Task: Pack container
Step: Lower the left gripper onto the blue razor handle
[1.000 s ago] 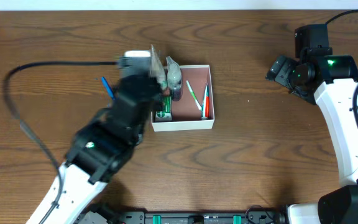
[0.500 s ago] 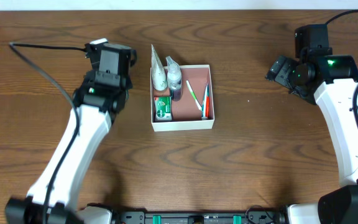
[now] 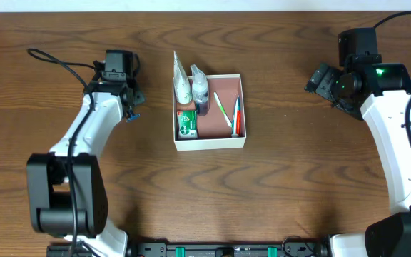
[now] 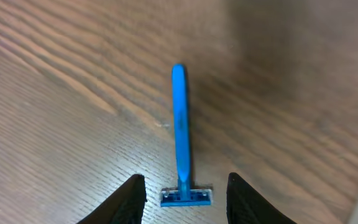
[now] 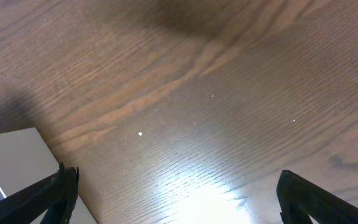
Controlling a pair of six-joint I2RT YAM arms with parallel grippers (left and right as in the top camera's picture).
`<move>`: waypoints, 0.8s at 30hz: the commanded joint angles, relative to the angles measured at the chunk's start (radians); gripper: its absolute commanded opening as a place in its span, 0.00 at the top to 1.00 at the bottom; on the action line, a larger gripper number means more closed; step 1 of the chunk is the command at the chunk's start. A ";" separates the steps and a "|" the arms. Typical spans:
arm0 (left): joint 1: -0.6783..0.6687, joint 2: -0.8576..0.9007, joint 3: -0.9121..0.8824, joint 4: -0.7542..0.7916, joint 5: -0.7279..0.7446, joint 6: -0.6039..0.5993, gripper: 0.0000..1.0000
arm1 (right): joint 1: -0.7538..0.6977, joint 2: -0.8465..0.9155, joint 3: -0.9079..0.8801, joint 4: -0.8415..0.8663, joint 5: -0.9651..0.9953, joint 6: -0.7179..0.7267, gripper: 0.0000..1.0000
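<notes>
The container [image 3: 220, 140] is a shallow square box with white walls and a reddish-brown inside, at the table's middle. It holds a white tube [image 3: 182, 80], a small bottle [image 3: 200, 89], a green box [image 3: 186, 123] and thin toothbrushes [image 3: 228, 111]. A blue razor [image 4: 179, 130] lies flat on the wood left of the container; only its tip [image 3: 130, 116] shows from above. My left gripper [image 4: 186, 198] is open, with the razor's head below its fingers, not closed on it. My right gripper [image 5: 173, 199] is open wide and empty, above bare wood right of the container.
A corner of the container's white wall [image 5: 11, 155] shows at the left of the right wrist view. A black cable [image 3: 56, 61] runs from the left arm across the table's left part. The table is brown wood.
My left arm has swung away from the container to the left and down, and now hovers over the blue razor. The right arm has not moved.
</notes>
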 commanded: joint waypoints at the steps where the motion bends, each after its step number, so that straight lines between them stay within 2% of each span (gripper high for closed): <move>1: 0.005 0.025 0.002 0.005 0.025 -0.012 0.57 | -0.006 -0.020 0.014 0.000 0.003 0.000 0.01; 24: 0.005 0.149 0.002 0.024 0.025 -0.012 0.57 | -0.006 -0.020 0.014 0.000 0.003 0.000 0.01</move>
